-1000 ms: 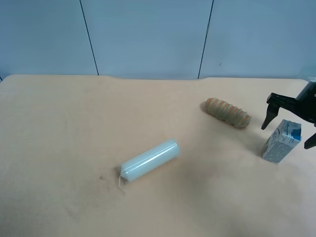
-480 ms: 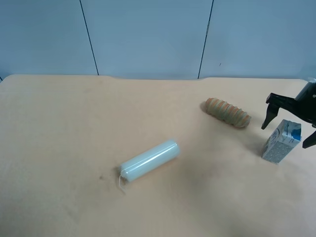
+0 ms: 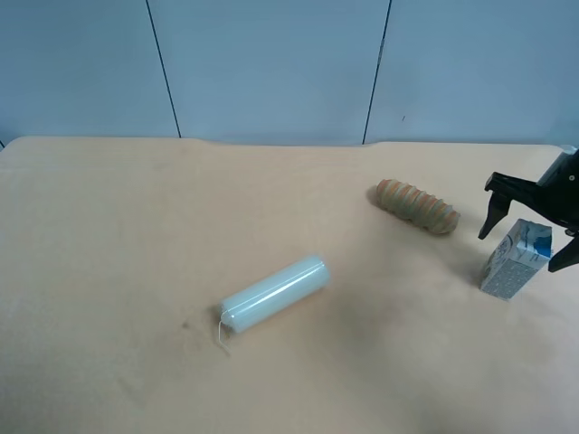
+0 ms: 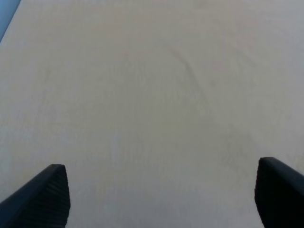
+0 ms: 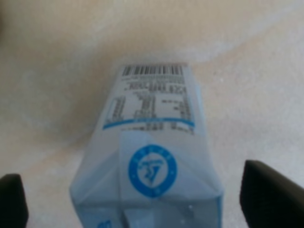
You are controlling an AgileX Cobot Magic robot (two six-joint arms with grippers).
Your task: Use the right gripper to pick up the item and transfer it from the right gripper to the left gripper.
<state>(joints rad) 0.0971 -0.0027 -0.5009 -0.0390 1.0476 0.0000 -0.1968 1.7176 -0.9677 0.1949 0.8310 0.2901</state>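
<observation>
Your right gripper (image 3: 517,251) stands wide open and straddles the milk carton (image 5: 152,142), with a gap on either side and nothing held yet. The carton is upright on the table (image 3: 136,226), gable top toward the wrist, likely so the fingers can pinch its flat sides. Readable: a barcode and a round blue logo; the small print is too blurred. The bread-like roll (image 3: 418,205) sits near, the green cylinder (image 3: 273,294) well apart. The left gripper (image 4: 160,164) is wide open over table, empty.

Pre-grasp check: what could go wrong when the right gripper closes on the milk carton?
The small white gable-top milk carton sits off-centre between the open fingers of the black right gripper; one may touch first and tip it. The fingers stand near the sloped top, so the grip might slip.
</observation>
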